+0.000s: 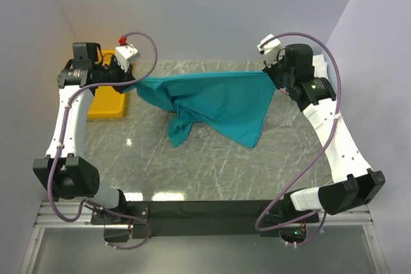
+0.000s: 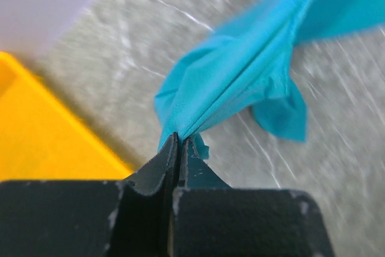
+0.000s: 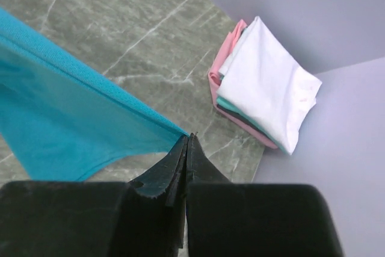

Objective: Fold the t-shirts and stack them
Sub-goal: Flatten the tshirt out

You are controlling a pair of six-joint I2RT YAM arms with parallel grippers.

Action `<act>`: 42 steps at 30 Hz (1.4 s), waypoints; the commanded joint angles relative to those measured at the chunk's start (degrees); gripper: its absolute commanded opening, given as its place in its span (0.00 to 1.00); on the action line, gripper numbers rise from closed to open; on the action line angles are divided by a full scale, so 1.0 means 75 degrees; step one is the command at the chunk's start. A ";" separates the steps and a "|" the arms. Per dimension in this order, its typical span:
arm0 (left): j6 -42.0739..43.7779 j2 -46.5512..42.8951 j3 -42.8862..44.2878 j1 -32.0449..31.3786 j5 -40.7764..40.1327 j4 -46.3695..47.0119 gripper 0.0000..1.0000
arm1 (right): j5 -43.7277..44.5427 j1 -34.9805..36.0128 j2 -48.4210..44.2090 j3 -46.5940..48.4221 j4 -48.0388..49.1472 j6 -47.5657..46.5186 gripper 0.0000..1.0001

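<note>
I hold the teal t-shirt strung out along the far edge of the worktop, its long axis running left to right between my two arms. My left gripper is clamped tight on a gathered, pleated bunch of the cloth near the far left corner, and my right gripper is pinched on a thin corner of the hem toward the far right. The top edge is taut and straight; below it the soft, matte knit sags toward the middle of the grey veined marble in a twisted fold. A smooth yellow plastic bin sits by my left gripper. A folded stack lies in the corner by the walls, a flat white rectangle on top with teal and pink layers beneath.
</note>
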 commanded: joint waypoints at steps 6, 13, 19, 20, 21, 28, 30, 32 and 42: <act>0.1781 -0.0359 -0.3433 -0.0778 -0.0685 -0.1317 0.01 | -0.0299 -0.0187 -0.0216 -0.1340 -0.0772 0.0124 0.00; 0.2144 -0.0513 -0.5979 -0.1695 -0.1788 -0.0390 0.12 | -0.1379 0.0081 -0.0333 -0.3251 -0.1019 0.0617 0.00; 0.2659 -0.1121 -0.6542 -0.1695 -0.1730 -0.0424 0.41 | -0.1344 0.0223 -0.0451 -0.3686 -0.0995 0.0735 0.00; 0.2811 -0.1238 -0.6589 -0.1695 -0.1707 -0.0448 0.49 | -0.1332 0.0211 -0.0451 -0.3663 -0.0995 0.0746 0.00; 0.2905 -0.1506 -0.6636 -0.1695 -0.1683 -0.0483 0.51 | -0.1321 0.0223 -0.0439 -0.3674 -0.1019 0.0746 0.00; 0.3269 -0.1978 -0.7210 -0.1695 -0.2080 -0.0448 0.53 | -0.1250 0.0223 -0.0427 -0.3686 -0.1054 0.0711 0.00; 0.3316 -0.1954 -0.7281 -0.1706 -0.2105 -0.0436 0.53 | -0.1239 0.0211 -0.0427 -0.3675 -0.1066 0.0700 0.00; 0.3247 -0.1954 -0.7305 -0.1764 -0.2058 -0.0448 0.53 | -0.1180 0.0211 -0.0439 -0.3721 -0.1066 0.0700 0.00; 0.2743 -0.1275 -0.7504 -0.2398 -0.2655 0.0044 0.29 | -0.1039 0.0211 -0.0463 -0.3710 -0.1054 0.0688 0.00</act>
